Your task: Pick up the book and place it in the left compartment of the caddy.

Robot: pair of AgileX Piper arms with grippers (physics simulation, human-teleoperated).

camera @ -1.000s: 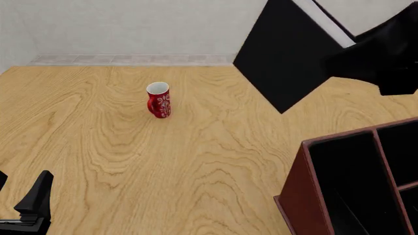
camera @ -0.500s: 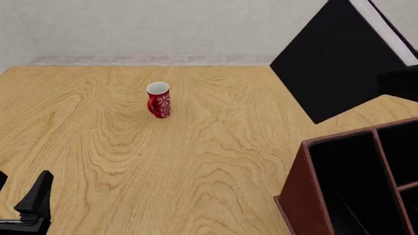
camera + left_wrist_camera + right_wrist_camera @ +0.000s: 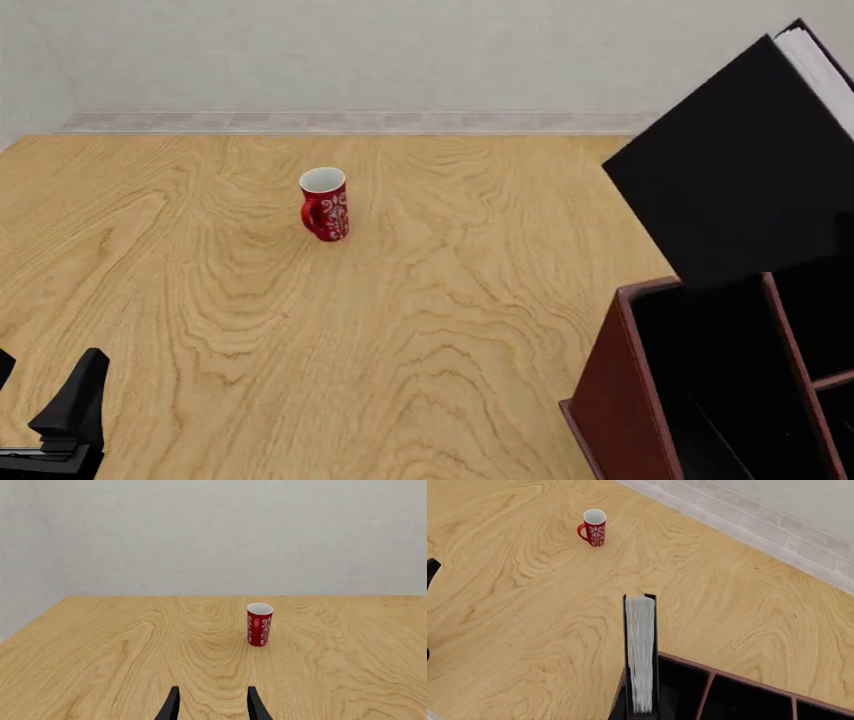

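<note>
At the near left corner of the front view the left gripper (image 3: pixel 60 425) is seen low over the table (image 3: pixel 400 330); in the left wrist view its fingers (image 3: pixel 170 707) are held apart with nothing between them, pointed toward the red mug (image 3: pixel 259 624). At the near right the caddy (image 3: pixel 607 390) is cut off by the frame edge — a reddish-brown box with a black interior split by dividers. The left compartment (image 3: pixel 714 385) is bounded by the outer left wall and the first divider, and its black lining is exposed.

The book (image 3: pixel 741 165) is held in the air, tilted, above the back of that compartment, its lower corner overlapping the caddy's rear rim; whether it touches the rim cannot be told. In the right wrist view the white page edge (image 3: pixel 640 650) is seen end-on, lined up over the caddy's left side. The right gripper's fingers show at the bottom of that view, closed on the book from both sides.

Farther off, the mug stands upright on the table — well apart from the caddy and the book
</note>
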